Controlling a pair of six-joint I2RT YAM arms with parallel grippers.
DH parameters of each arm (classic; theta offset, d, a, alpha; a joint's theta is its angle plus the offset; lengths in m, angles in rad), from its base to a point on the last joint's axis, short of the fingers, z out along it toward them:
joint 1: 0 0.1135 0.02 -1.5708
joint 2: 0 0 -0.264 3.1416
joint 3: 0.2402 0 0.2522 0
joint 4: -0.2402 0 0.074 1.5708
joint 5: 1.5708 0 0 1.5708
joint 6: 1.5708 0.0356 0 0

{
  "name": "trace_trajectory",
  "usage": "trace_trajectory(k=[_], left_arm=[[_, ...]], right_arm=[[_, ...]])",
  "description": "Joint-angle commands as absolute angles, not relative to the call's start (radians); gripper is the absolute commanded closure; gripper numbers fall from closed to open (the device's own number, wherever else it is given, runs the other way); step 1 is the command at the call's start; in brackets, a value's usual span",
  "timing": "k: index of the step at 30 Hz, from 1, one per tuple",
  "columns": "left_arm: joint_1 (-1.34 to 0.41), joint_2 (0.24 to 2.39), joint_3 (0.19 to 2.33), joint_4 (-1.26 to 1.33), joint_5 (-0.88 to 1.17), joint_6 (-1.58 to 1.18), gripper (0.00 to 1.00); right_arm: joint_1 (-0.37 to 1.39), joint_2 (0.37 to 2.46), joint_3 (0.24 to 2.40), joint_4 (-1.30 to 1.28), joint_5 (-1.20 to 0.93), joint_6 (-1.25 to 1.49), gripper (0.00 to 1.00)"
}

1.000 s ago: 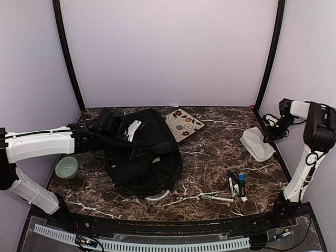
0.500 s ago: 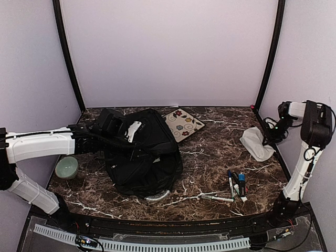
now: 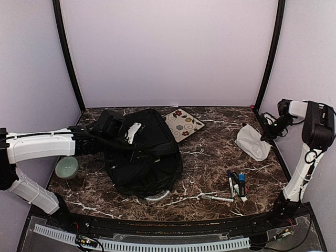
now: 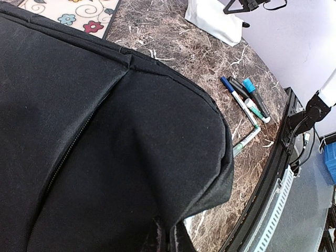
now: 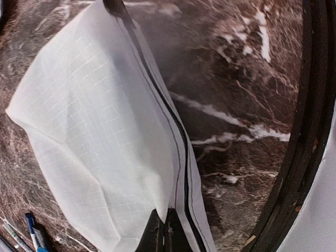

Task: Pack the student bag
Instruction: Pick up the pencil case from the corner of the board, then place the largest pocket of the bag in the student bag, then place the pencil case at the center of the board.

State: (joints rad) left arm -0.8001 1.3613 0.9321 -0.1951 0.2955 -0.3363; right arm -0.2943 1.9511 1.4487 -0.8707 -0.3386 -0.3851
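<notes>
Top external:
- The student bag (image 3: 140,153) lies slumped on the table (image 3: 210,157), black and bulky. My left arm reaches over its far-left corner. The left gripper (image 3: 118,131) is hard to pick out against the dark fabric here.
- Well right of the bag, the right gripper (image 3: 262,137) has a white zip pouch (image 3: 252,143) by one edge, and that edge is tilted up off the table.
- Loose pens (image 3: 236,185) lie right of the bag and nearer me. A floral notebook (image 3: 182,125) is tucked at the bag's far right corner. A green bowl (image 3: 66,168) sits just left of the bag.

Left wrist:
- The left gripper's jaws are pinched together on a fold of the bag's black fabric, holding it up. I cannot tell whether the bag's mouth is open.

Right wrist:
- The right gripper's jaws are clamped tight on the pouch's edge beside its black zip. The pouch hangs away from them, creased.

Progress, my reading:
- It looks early. Nothing is visibly inside the bag.
- The pouch is gripped but well away from the bag. The pens and notebook are out on the table.
- What's left: carry the pouch over, get it in, then deal with the other items.
</notes>
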Motion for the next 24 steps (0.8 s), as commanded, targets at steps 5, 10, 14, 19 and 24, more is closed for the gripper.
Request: trace_trajectory(k=[5, 10, 14, 19, 24], left_arm=[[-0.793, 1.346, 0.904, -0.171, 0.3, -0.353, 1.0], [-0.793, 1.352, 0.897, -0.185, 0.344, -0.353, 0.8], [-0.793, 1.31, 0.894, -0.194, 0.351, -0.354, 0.53], [-0.793, 1.279, 0.901, -0.106, 0.371, -0.36, 0.44], [-0.793, 1.338, 0.861, 0.157, 0.374, -0.416, 0.35]], right_arm=[[-0.08, 1.779, 1.427, -0.82, -0.429, -0.418, 1.0], [0.048, 1.719, 1.443, -0.803, -0.433, -0.419, 1.0], [0.139, 1.681, 1.433, -0.76, -0.439, -0.405, 1.0], [0.246, 1.674, 1.425, -0.704, -0.459, -0.373, 1.0], [0.326, 1.705, 1.473, -0.69, -0.518, -0.323, 1.0]])
